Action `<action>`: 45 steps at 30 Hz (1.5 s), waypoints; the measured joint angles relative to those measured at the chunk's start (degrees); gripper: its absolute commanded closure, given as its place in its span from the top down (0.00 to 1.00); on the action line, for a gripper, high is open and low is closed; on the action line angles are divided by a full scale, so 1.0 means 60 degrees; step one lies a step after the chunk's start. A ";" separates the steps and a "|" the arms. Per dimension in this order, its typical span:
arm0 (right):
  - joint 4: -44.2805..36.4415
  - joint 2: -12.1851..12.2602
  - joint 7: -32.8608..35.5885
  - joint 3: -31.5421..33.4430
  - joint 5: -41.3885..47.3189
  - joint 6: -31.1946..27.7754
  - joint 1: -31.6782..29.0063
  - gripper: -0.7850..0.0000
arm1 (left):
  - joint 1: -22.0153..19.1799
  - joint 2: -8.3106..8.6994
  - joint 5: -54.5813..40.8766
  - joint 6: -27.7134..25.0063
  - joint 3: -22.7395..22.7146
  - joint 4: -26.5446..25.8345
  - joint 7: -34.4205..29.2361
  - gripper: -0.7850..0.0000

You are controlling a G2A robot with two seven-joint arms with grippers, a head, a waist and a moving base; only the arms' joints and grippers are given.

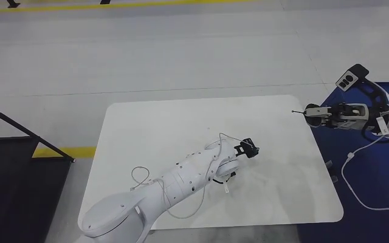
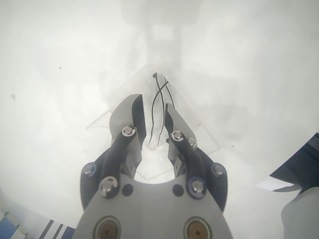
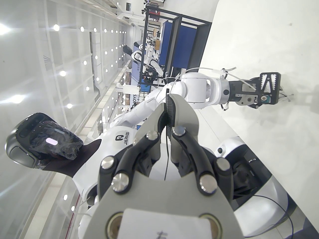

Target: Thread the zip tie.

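Closest in the top view, the white left arm (image 1: 182, 179) stretched across the white table (image 1: 285, 194), its left gripper (image 1: 248, 147) near the middle. The right gripper (image 1: 307, 112) hung beyond the table's right edge. At the left wrist, ridged black fingers (image 2: 138, 115) stood parted over thin black spare ties (image 2: 160, 89) in a clear tray (image 2: 209, 145). At the right wrist, closed fingers pinched a slim black zip tie (image 3: 166, 160).

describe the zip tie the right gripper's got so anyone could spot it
Look off the right edge of the white table, where the right gripper hangs. The zip tie is the thin black strip pinched in its shut fingers. The other zip ties lie crossed in a clear tray under the left gripper.
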 measured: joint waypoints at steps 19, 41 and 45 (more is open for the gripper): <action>0.0000 0.0000 0.0000 0.0000 0.0000 0.0000 0.0000 0.00 | -0.0068 -0.0684 0.0215 -0.0238 -0.0160 0.1146 0.0087 0.00; 0.0000 0.0000 0.0000 0.0000 0.0000 0.0000 0.0000 0.00 | 0.0603 -0.0262 0.1248 0.0520 -0.1080 -0.1713 -0.1647 0.00; 0.0000 0.0000 0.0000 0.0000 0.0000 0.0000 0.0000 0.00 | 0.0980 -0.0005 0.1520 0.0379 -0.1461 -0.2204 -0.1511 0.00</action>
